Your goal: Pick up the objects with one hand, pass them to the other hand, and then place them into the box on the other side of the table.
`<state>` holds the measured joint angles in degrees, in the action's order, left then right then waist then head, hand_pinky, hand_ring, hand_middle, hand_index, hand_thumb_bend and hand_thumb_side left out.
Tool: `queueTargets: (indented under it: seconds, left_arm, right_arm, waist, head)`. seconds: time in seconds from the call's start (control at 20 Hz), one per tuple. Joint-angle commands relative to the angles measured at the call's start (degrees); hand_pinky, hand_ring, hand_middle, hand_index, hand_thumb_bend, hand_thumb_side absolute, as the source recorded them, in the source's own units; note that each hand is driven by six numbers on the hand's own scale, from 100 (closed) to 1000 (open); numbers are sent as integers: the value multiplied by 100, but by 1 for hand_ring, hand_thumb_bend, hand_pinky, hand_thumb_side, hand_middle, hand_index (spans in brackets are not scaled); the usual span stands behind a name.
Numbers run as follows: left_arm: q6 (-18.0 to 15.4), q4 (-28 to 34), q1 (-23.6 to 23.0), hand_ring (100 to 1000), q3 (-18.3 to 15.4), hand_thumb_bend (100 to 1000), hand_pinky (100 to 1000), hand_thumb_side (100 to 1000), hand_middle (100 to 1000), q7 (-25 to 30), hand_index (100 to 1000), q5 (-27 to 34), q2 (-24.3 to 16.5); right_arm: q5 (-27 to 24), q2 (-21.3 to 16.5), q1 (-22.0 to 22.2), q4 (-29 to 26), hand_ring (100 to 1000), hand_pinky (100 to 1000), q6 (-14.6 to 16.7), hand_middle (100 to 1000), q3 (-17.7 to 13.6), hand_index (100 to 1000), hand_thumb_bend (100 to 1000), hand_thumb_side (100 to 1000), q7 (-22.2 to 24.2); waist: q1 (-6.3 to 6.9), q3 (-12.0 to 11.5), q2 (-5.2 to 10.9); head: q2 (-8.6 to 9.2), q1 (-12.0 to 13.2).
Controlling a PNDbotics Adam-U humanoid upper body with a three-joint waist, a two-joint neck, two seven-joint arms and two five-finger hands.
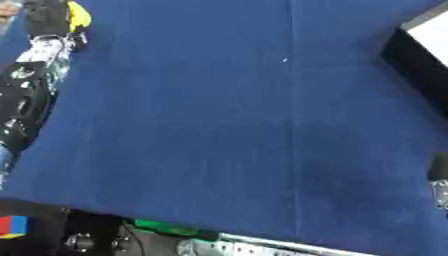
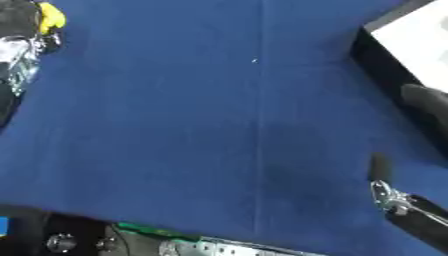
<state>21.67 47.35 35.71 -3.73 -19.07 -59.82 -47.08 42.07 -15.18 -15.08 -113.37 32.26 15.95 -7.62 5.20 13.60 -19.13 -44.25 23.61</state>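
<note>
Blue tablecloth [image 1: 219, 125]; left hand [image 1: 48, 17] far left, clasping yellow object [image 1: 79, 15]; right hand [image 2: 381, 170] low right, grip unclear.

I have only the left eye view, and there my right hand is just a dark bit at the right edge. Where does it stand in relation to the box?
Observer: In the right eye view the right hand shows at the lower right over the blue table. Its upper finger shows in front of the box, which is at the upper right.
Operator: Is something between them?
Observer: No, the dark rounded shape at the right edge is that upper finger, in front of the box's black wall.
</note>
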Motion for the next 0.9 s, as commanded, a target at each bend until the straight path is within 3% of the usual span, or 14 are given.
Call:
queueTargets:
  seconds: [0.05, 0.25, 0.5, 0.9]
  left_arm:
    - [-110, 291, 22, 403, 19, 100, 616, 193, 307, 11, 320, 52, -180]
    - [-317, 838, -67, 393, 111, 100, 629, 204, 302, 167, 312, 394, -131]
    - [-608, 1767, -285, 388, 304, 100, 639, 224, 301, 466, 310, 942, -60]
    - [-1128, 3787, -805, 364, 795, 100, 644, 251, 283, 1092, 291, 1949, 65]
  right_arm:
    - [-11, -48, -18, -122, 807, 828, -33, 843, -27, 979, 100, 207, 14]
    - [-40, -94, -50, -122, 804, 826, -34, 839, 2, 973, 100, 176, 78]
    - [-122, -162, -104, -122, 803, 824, -69, 837, 69, 968, 100, 151, 191]
    - [-231, -403, -273, -122, 801, 822, -54, 834, 181, 956, 100, 100, 342]
  waist:
    - [-12, -59, 211]
    - [-14, -201, 414]
    - [-22, -346, 701]
    - [-91, -594, 1114]
  head:
    - [13, -19]
    - [13, -128]
    - [13, -473]
    - [13, -1282]
